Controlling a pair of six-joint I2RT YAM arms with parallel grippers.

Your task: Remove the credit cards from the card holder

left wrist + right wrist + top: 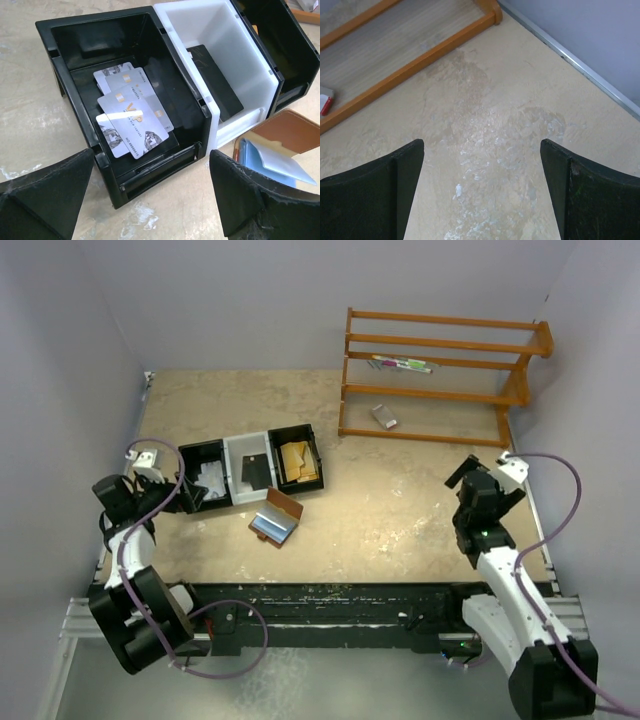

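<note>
The brown leather card holder point(277, 519) lies open on the table just in front of the tray, with light blue plastic sleeves inside it. In the left wrist view it sits at the right edge point(295, 131), its blue sleeves point(270, 161) fanned out. Several silver-white cards point(131, 112) lie in the tray's left black compartment. My left gripper point(192, 498) point(150, 200) is open and empty, low over the table in front of that compartment, left of the holder. My right gripper point(464, 480) point(482, 200) is open and empty over bare table at the right.
The three-compartment tray point(222, 452) point(212, 120) holds a black card point(216, 82) in its white middle section and orange-yellow pieces point(298, 462) in the right one. An orange wooden rack point(440, 375) point(410, 65) stands at the back right with small items on it.
</note>
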